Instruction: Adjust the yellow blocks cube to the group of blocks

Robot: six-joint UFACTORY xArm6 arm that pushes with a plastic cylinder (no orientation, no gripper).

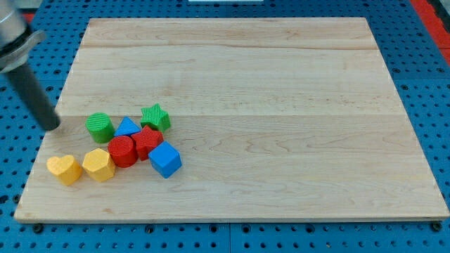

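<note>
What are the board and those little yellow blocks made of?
The board looks like pale unpainted wood: grain lines and plank seams show. The yellow heart block and yellow block look like matte plastic, perhaps printed; fine ridges show on their sides.

From my remote seat I see a pale wooden counter [281, 91] with lengthwise grain, evenly lit. It rests on a blue pegboard base [422, 84] dotted with holes. A red patch [432, 10] shows at two o'clock.
</note>
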